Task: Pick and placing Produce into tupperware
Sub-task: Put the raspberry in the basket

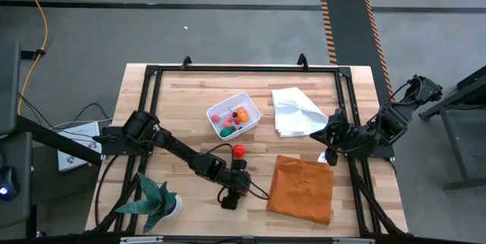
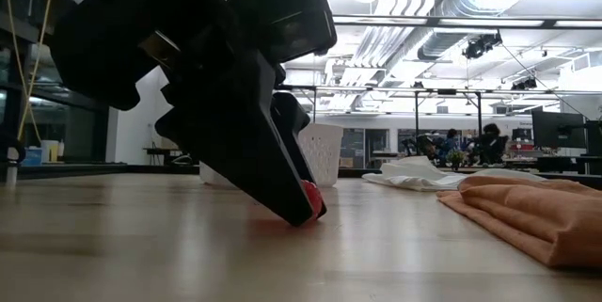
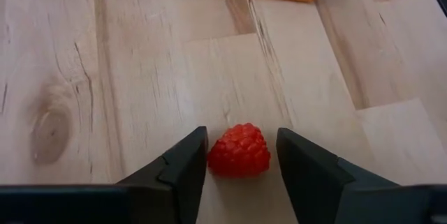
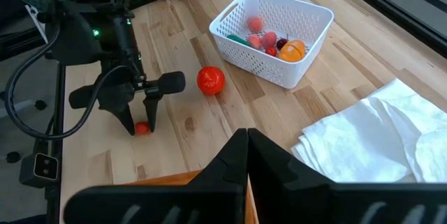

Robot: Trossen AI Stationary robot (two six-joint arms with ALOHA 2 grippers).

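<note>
Evidently straddled the red raspberry [image 3: 239,151] on the table [image 3: 140,77] with left gripper [image 3: 242,161], fingers just beside it, not yet clamped, readying a lift toward the white tub [image 1: 234,114]. Kept right gripper [image 4: 246,139] clenched, parked near the white cloth [image 1: 296,112].

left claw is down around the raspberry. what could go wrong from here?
1. The raspberry sits low between the left claw fingers, which have not visibly clamped it; a grip that near the tips may squeeze it out.
2. The red ball lies loose between there and the tupperware; a low carry might knock it away.
3. The orange cloth lies close by and could snag.
</note>
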